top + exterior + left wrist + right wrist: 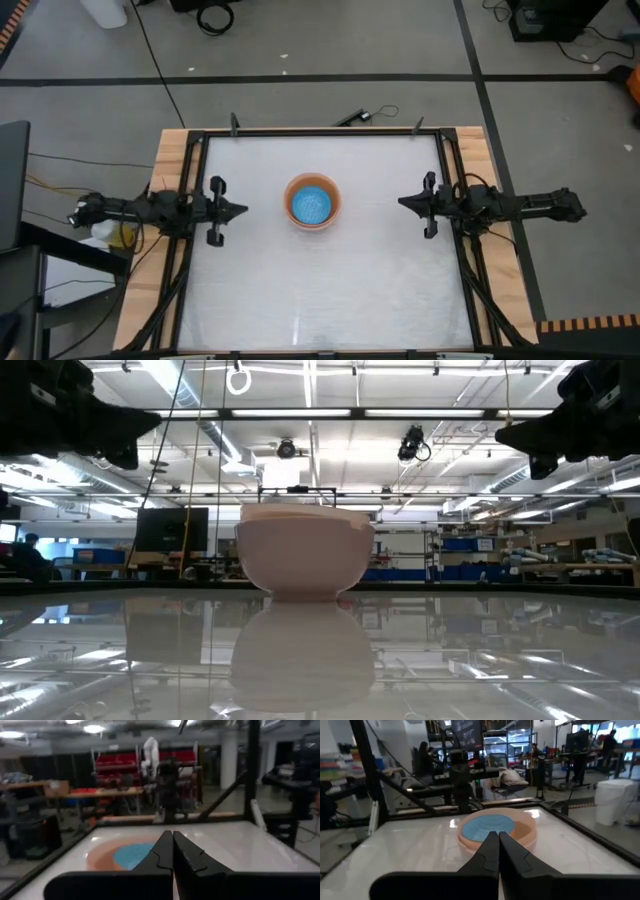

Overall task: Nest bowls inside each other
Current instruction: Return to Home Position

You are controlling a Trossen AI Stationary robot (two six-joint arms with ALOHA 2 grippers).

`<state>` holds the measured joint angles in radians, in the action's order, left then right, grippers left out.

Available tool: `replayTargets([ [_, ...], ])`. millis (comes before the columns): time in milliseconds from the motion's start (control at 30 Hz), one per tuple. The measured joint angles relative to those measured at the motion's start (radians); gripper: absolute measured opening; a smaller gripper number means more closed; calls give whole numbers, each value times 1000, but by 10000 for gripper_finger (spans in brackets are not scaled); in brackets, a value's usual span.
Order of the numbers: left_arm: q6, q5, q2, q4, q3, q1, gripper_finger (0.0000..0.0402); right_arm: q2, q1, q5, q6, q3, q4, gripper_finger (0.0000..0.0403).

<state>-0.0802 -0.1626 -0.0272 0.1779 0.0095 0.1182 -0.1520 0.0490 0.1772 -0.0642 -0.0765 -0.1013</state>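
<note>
The left gripper [172, 836] has its two dark fingers pressed flat together with nothing between them. The right gripper [498, 836] is closed the same way and is also empty. Beyond each pair of tips sits a wide peach-orange round bowl [526, 831]. A smaller bright blue speckled bowl [487, 826] is seated inside it, filling most of the opening.

In the high view, the left gripper is well apart from the peach-orange round bowl on its left side and the right gripper is well apart on its right. Both point toward it. From table height the stack [305, 555] shows a pale rounded outer wall with stepped rims on top; I cannot tell which bowl that wall belongs to. Both dark arms hang higher than those rims.

The stack stands on a glossy white tabletop [350, 290] edged by a black metal frame [320, 131]. Far beyond the peach-orange round bowl, in the right wrist view, a seated person [424, 757] shows among workbenches.
</note>
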Motion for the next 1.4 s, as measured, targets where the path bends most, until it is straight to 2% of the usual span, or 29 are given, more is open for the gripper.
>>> replayTargets([
  [133, 37, 27, -5, -11, -1, -69, 2, 0, 0, -3, -73, 0, -2, 5],
  [233, 52, 68, -5, 8, -1, -115, 2, 1, 0, -63, -81, 0, -5, 5],
  [400, 112, 71, -5, -24, -1, -160, 2, 41, 1, -134, -99, -1, 53, 5],
  [567, 119, 69, -5, -79, -1, -168, 2, 100, 5, -104, -135, 66, 33, 5],
  [700, 114, 50, -5, -76, -1, -168, 2, 120, 5, -73, -145, 70, 68, 5],
  [933, 115, -49, -6, -118, -2, -168, 2, 119, 6, -69, -102, 70, 66, 12],
  [1400, 119, -53, -5, -115, -2, -168, 2, 118, 6, -72, -150, 70, 61, 24],
])
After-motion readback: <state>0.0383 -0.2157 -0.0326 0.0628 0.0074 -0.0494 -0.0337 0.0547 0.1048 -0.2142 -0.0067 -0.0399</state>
